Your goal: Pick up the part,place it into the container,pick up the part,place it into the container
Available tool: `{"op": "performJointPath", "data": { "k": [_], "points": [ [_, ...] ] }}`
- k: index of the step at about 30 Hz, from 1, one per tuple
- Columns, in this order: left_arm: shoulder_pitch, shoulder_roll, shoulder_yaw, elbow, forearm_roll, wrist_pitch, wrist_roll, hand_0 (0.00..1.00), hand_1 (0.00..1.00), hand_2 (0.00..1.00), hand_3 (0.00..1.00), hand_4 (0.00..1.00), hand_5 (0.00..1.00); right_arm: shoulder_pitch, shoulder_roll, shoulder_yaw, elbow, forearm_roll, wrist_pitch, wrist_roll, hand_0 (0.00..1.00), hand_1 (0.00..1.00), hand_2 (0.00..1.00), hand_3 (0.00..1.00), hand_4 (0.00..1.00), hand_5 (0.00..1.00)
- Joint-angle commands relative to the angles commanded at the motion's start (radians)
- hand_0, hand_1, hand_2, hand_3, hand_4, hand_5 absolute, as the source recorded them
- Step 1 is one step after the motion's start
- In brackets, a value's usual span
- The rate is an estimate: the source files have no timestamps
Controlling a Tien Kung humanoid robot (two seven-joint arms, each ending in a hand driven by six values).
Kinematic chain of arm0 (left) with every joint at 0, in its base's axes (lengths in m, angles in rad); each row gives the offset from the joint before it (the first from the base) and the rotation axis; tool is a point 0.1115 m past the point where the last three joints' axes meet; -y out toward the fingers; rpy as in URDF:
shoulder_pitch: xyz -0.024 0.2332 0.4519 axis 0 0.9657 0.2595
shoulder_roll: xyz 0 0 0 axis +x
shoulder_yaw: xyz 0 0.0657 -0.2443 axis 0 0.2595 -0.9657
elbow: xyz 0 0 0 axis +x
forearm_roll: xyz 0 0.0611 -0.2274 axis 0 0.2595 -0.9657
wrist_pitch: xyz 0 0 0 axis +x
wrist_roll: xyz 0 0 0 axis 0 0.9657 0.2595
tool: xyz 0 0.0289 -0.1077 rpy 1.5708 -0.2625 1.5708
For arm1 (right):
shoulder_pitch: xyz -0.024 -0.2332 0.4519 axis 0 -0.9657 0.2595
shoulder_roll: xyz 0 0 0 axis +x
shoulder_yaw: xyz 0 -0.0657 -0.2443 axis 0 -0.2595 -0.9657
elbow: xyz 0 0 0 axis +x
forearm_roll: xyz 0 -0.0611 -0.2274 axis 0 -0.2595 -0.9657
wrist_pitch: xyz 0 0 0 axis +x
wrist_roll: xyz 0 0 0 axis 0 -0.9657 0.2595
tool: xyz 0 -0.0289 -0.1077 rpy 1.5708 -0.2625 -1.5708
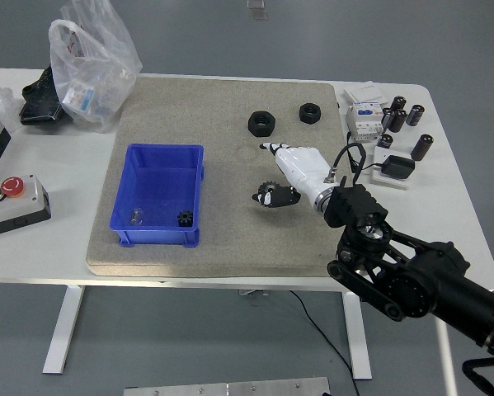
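Observation:
My right hand (273, 175) is white with black fingertips and comes in from the lower right. It hovers over the middle of the tan mat (230, 239) with its fingers spread and holds nothing. A small black gear (268, 190) lies on the mat just by the thumb (273, 198). The blue container (161, 157) stands on the left part of the mat. It holds a small black gear (183, 219) and a small metal part (134, 218). Two black nuts (261, 123) (310, 112) lie at the mat's far side.
A plastic bag (90, 62) with boxes lies at the back left. A button box (11, 202) sits at the left edge. Black cylinders (399, 115), a white electrical module (364, 115) and a black adapter (397, 168) lie on the right side.

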Motion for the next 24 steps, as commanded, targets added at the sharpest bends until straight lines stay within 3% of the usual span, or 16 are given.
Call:
{"op": "performJointPath", "data": {
  "k": [8,9,14,15,20,21,24],
  "points": [
    [-0.001,0.000,0.001,0.000,0.000,0.000,0.000,0.655,0.591,0.592,0.687,0.652,0.233,0.004,0.008,-0.035,-0.029,0.006,0.023,-0.012,0.304,0.624,0.886,0.922,0.984,0.504],
    [-0.001,0.000,0.001,0.000,0.000,0.000,0.000,0.655,0.591,0.592,0.687,0.652,0.234,0.005,0.009,-0.037,-0.034,0.008,0.023,-0.013,0.302,0.568,0.738,0.833,0.806,0.312],
    [0.000,-0.001,0.001,0.000,0.001,-0.001,0.001,0.655,0.591,0.592,0.687,0.652,0.234,0.013,0.013,-0.055,-0.060,0.027,-0.007,-0.003,0.302,0.568,0.738,0.833,0.806,0.312],
    [0.000,-0.001,0.000,0.000,0.002,-0.001,0.002,0.655,0.592,0.592,0.686,0.651,0.236,0.017,0.016,-0.061,-0.066,0.028,-0.015,0.001,0.278,0.479,0.567,0.642,0.567,0.258],
    [-0.003,0.000,0.004,0.000,-0.001,-0.001,0.000,0.655,0.592,0.592,0.686,0.651,0.236,0.033,0.036,-0.090,-0.093,0.023,-0.029,0.013,0.278,0.479,0.567,0.642,0.567,0.258],
    [-0.004,0.000,0.006,0.000,-0.003,-0.001,0.000,0.655,0.591,0.592,0.686,0.652,0.235,0.034,0.038,-0.094,-0.097,0.021,-0.030,0.014,0.251,0.448,0.447,0.539,0.550,0.100],
    [-0.005,0.000,0.010,0.000,-0.005,-0.002,-0.002,0.655,0.591,0.592,0.686,0.652,0.235,0.035,0.040,-0.101,-0.108,0.017,-0.031,0.016,0.251,0.448,0.447,0.539,0.550,0.100]
  ]
}}
